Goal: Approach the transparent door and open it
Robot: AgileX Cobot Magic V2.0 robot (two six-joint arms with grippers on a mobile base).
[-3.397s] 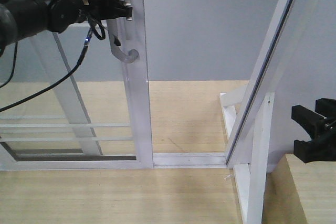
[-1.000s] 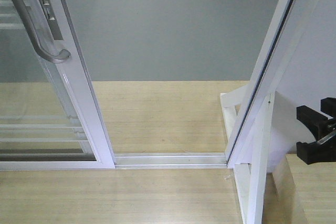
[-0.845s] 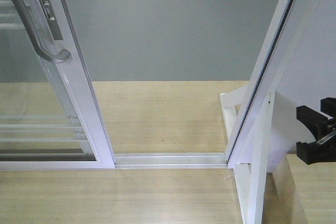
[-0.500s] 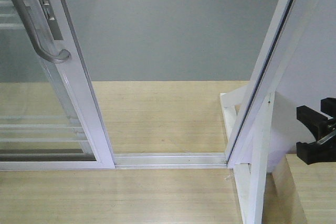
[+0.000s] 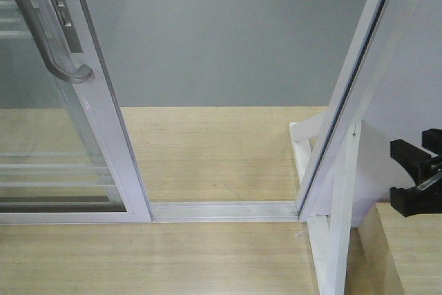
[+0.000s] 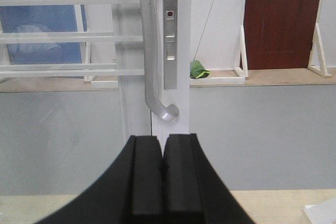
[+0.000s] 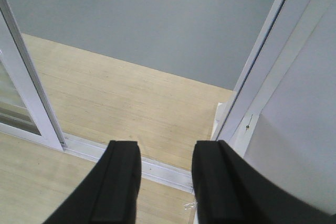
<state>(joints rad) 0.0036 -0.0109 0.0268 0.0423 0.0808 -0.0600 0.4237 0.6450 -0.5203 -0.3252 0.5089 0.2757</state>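
The transparent door (image 5: 103, 122) stands slid to the left, leaving a wide gap to the white door post (image 5: 352, 88). Its curved grey handle (image 5: 48, 39) is at the top left. In the left wrist view the handle (image 6: 149, 51) hangs on the white frame (image 6: 181, 108) straight ahead. My left gripper (image 6: 163, 153) is shut and empty, just below the handle's curved end and apart from it. My right gripper (image 5: 414, 177) is open and empty at the right edge, and it points at the floor track (image 7: 157, 169) in the right wrist view (image 7: 165, 156).
A metal floor track (image 5: 221, 210) runs between door and post. A wooden block (image 5: 407, 253) sits at the bottom right under my right gripper. Wood flooring and a grey floor lie beyond the opening. A red door (image 6: 281, 19) is far behind.
Since 3.4 s ago the door has slid left and my left arm has left the front view. Over the last second nothing has moved.
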